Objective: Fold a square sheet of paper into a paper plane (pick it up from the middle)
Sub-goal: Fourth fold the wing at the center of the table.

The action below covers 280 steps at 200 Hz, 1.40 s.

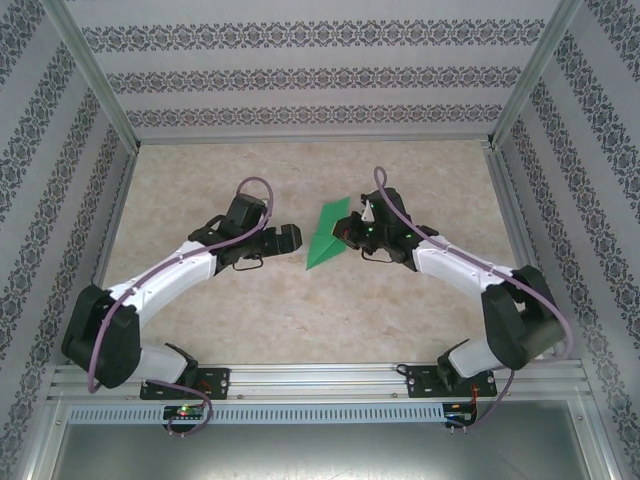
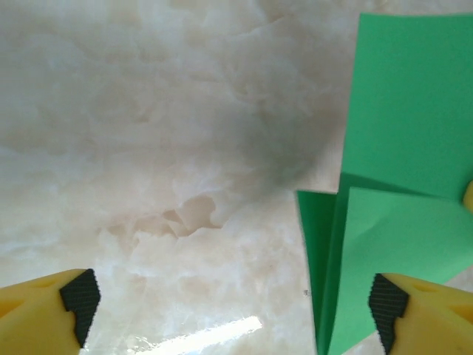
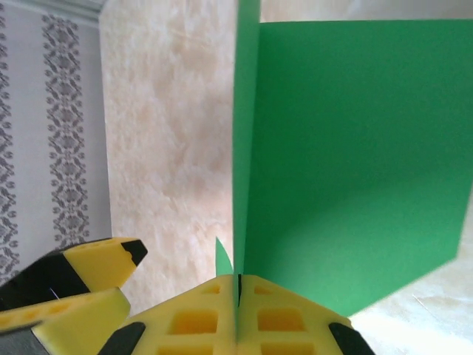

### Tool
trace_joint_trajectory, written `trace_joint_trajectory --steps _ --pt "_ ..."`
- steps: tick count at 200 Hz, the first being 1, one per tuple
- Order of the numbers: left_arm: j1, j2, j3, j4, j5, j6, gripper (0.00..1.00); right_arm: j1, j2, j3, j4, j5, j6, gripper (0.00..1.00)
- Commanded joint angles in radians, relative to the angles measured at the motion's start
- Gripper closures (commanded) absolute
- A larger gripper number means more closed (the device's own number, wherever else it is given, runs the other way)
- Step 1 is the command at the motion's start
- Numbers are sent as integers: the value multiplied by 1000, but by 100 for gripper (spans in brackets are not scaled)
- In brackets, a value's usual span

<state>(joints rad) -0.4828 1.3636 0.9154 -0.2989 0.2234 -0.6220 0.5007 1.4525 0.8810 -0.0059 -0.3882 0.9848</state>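
The square sheet of paper (image 1: 328,235) was folded and stood partly on edge over the middle of the table (image 1: 300,320), between the two grippers; we couldn't tell whether its low corner touched the surface. The biggest risk, as we judged it, was that the right gripper (image 1: 352,235) looked like the only hold, and only on a thin edge. Any tug or twist could slip the sheet out or tear it at the pads. Next, the panels splayed off the crease in the right wrist view, so the fold could spring open and the next crease land off-line. A smaller risk came from the left gripper (image 2: 233,299), which was spread wide just beside the sheet. One fingertip (image 2: 388,303) overlapped the green in its own view, and we couldn't tell if they were in contact. Closing from there could catch one layer only or crumple a corner. Pose: both arms reached inward from their bases with elbows out, wrists facing each other across the sheet. The right gripper's fingers (image 3: 288,318) were pressed together with the paper edge in the seam.
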Motion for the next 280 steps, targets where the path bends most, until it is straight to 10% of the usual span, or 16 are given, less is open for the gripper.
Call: trace_joint_trajectory --steps 1,67,280 --pt "8 -57 -42 96 2 84 0 19 -43 32 -113 122 -1 97" --pt "-58 -42 -170 372 129 253 0 69 10 7 -138 229 209 96" --pt "-292 320 -202 739 20 662 12 29 114 -97 -81 116 452 76"
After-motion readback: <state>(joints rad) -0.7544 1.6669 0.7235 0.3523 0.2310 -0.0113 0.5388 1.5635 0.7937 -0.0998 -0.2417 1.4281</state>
